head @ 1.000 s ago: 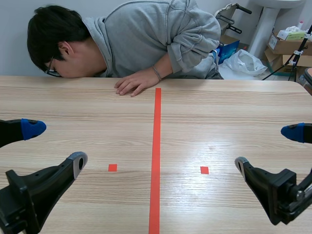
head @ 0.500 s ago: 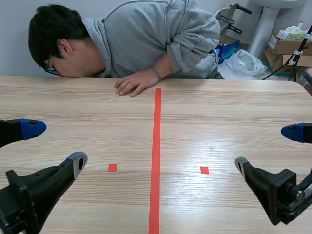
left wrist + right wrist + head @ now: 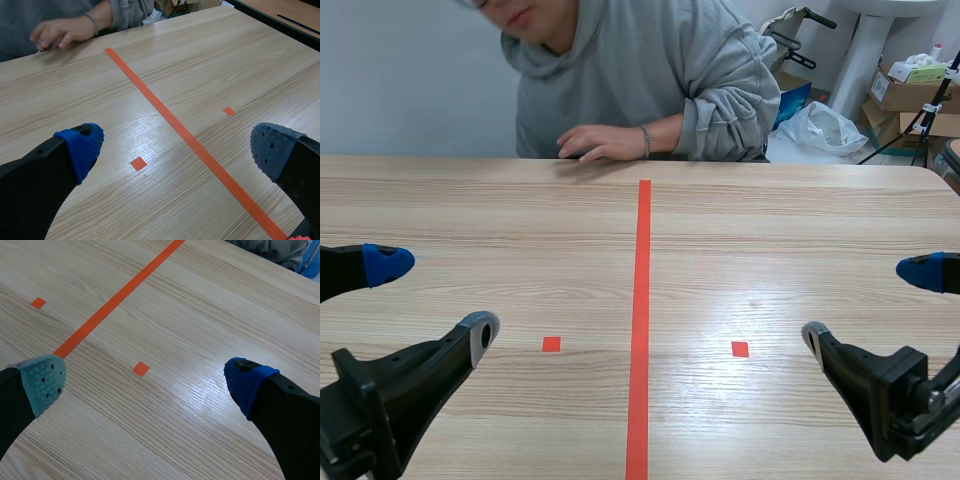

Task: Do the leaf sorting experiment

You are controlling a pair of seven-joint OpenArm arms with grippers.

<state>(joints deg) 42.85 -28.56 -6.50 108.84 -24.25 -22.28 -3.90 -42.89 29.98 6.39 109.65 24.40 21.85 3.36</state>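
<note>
One wide wood table [image 3: 800, 230] fills the scene view, running away from the robot. At its far edge a person [image 3: 660, 70] in a grey hoodie leans in, one hand [image 3: 595, 143] resting on the wood near the far end of the tape line [image 3: 642, 300]. L gripper [image 3: 432, 298] sits low at the near left and R gripper [image 3: 866, 303] low at the near right, well apart, each over bare wood. Both have fingers spread wide w/ nothing between the pads. The wrist views agree: only tabletop shows in each gap. The line splits the table lengthwise btw the grippers. One small tape square [image 3: 551, 344] lies left of it and another [image 3: 740, 349] right of it, each roughly ahead of its own side's gripper.

Progress, as a judgement: approx nil. No leaves appear in any view: not on the table, not in a gripper, and not in the person's hand as far as can be seen. So nothing is sorted or laid out yet. Setup looks incomplete, w/ the two halves probably meant as sorting zones. All of it is left to do: leaves must arrive, then pick, carry and place per side. How the leaves look (shape, colour, dry or fresh) can't be told, since none shows.
</note>
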